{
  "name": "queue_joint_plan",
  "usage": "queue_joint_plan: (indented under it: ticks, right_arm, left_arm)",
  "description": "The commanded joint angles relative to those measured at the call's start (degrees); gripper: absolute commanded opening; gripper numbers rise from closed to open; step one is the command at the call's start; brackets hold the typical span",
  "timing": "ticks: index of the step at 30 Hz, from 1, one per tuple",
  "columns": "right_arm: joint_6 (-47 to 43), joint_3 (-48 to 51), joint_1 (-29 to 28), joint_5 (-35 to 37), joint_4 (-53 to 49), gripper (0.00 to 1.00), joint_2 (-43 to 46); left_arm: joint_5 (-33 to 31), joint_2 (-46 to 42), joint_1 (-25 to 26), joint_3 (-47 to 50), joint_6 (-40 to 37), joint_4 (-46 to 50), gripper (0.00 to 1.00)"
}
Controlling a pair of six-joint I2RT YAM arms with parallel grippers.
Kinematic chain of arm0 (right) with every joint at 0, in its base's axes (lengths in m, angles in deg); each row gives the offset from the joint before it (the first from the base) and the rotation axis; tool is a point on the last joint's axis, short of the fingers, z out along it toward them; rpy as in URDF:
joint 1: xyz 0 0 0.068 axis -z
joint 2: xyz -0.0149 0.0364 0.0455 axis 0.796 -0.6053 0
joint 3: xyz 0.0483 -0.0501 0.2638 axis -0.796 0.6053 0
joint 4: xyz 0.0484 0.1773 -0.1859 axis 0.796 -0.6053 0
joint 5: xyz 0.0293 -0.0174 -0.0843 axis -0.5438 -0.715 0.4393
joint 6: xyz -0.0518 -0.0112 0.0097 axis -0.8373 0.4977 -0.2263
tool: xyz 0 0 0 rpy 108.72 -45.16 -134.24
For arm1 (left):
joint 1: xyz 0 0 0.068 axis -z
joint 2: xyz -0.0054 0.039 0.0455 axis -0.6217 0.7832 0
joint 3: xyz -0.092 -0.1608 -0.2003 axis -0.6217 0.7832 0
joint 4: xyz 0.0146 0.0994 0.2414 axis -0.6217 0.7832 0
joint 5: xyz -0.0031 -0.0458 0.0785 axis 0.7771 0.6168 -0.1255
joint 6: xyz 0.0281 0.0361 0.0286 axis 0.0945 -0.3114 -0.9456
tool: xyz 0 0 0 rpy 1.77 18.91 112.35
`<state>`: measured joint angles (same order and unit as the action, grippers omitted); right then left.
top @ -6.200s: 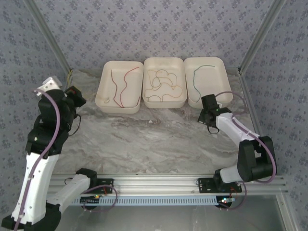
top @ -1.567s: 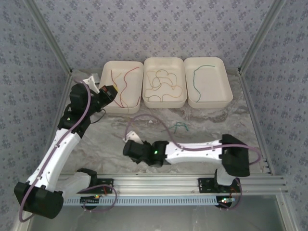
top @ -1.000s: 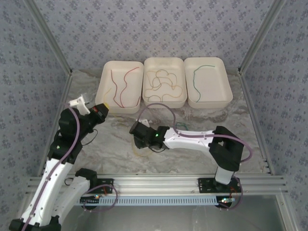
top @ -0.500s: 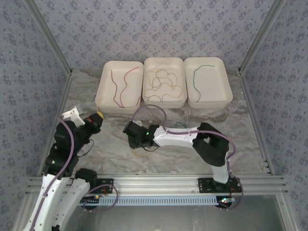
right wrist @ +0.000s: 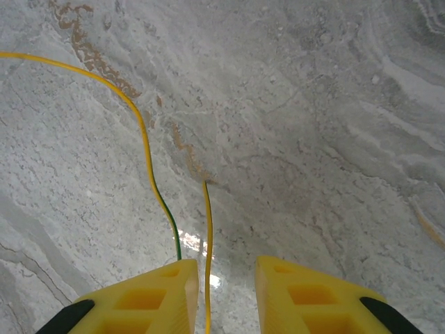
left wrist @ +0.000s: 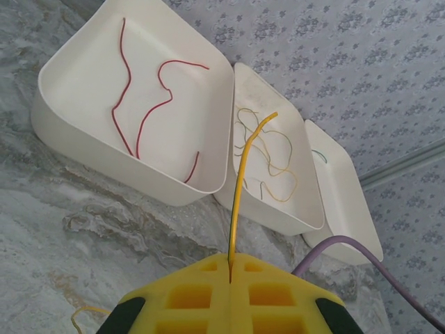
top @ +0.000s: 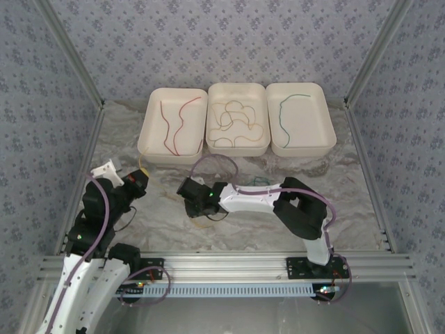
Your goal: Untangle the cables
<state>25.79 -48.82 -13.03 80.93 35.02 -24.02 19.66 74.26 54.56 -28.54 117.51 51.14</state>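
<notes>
My left gripper (top: 137,182) is shut on one yellow cable (left wrist: 241,182), which sticks up out of the closed pads (left wrist: 208,278). My right gripper (top: 186,194) hovers low over the marble table with its jaws apart. A yellow cable end (right wrist: 207,236) runs between the fingers, close to the left pad (right wrist: 177,292). A yellow-green strand (right wrist: 147,167) passes outside that pad. A yellow loop (top: 206,223) lies on the table by the right gripper. A green cable (top: 263,181) lies behind the right arm.
Three white trays stand at the back: the left tray (top: 144,147) holds red cables (left wrist: 125,97), the middle tray (top: 236,154) holds yellow ones (left wrist: 271,156), and the right tray (top: 303,152) holds a green one. Metal frame posts flank the table.
The left arm has drawn back toward the near side with the yellow cable. The right gripper has moved left across the table to the yellow loop.
</notes>
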Motion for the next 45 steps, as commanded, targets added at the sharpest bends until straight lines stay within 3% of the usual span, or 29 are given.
queue_joint_plan:
  ticks: [1, 14, 21, 27, 32, 33, 36, 45]
  right_arm:
    - [0.9, -1.6, -0.5, -0.1, -0.4, 0.3, -1.6]
    - [0.3, -3.3, -1.5, 0.7, -1.5, 0.35, -3.3]
    - [0.0, -3.9, -0.1, 0.5, -1.6, 0.31, -5.6]
    - [-0.2, -4.3, 0.6, -0.1, -0.9, 0.21, -7.0]
    - [-0.7, -3.5, 1.3, 1.1, 0.1, 0.05, -5.5]
    - [-1.1, -3.2, 1.4, 1.8, 0.2, 0.0, -4.6]
    - [-2.5, -1.6, 2.1, 5.2, 0.0, 0.0, -0.1]
    - [-11.1, 0.7, 8.3, 14.4, -4.7, 0.0, 28.8]
  left_arm:
    - [-0.8, -0.5, -0.3, 1.3, -0.6, 0.7, 0.0]
    - [-0.7, -0.5, -0.3, 3.1, -0.5, 0.5, 0.0]
    - [-0.4, -0.6, -0.3, 2.8, -0.5, 0.4, 0.0]
    - [-0.5, -0.6, -0.3, 2.8, -0.7, 0.5, 0.0]
    - [-0.6, -0.5, -0.3, 3.0, -0.7, 0.6, 0.0]
    - [-0.7, -0.4, -0.3, 3.1, -0.7, 0.7, 0.0]
    - [-1.6, 0.1, -0.3, 3.1, -0.7, 1.3, 0.0]
    - [-8.2, 8.4, -1.3, 3.4, 2.8, 3.9, 0.0]
